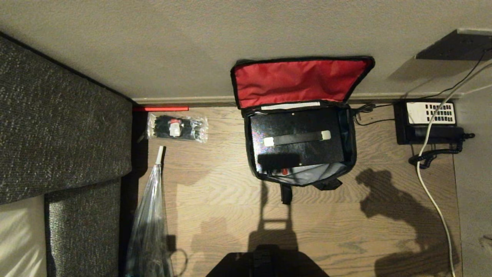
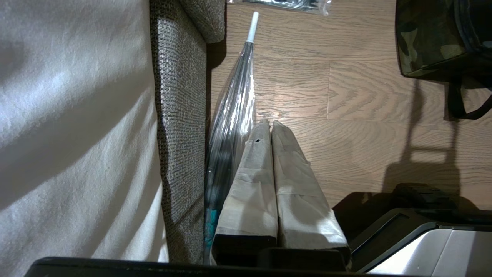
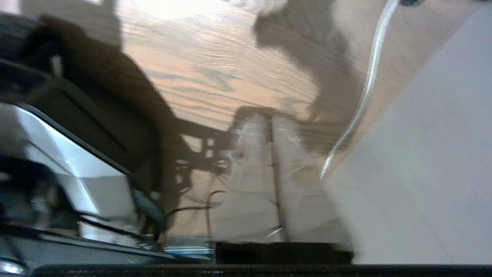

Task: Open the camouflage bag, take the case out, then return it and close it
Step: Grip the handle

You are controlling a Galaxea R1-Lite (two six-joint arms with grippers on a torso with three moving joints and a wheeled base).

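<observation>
Overhead, one camouflage bag [image 1: 301, 115] gapes around one case [image 1: 296, 140]; both grippers' fingers [image 2: 265, 169] pressed together, empty.

Looks like a hotel or guest room. Wood-plank floor [image 1: 230, 215] running up to a pale wall with a low skirting. Grey woven upholstered bed frame [image 1: 57, 115] holding white bedding [image 2: 77, 127], just beside the left gripper's fingers [image 2: 253, 184]. Black desk phone [image 1: 426, 123] with white keypad, set on the floor by the wall, coiled cord trailing.
</observation>
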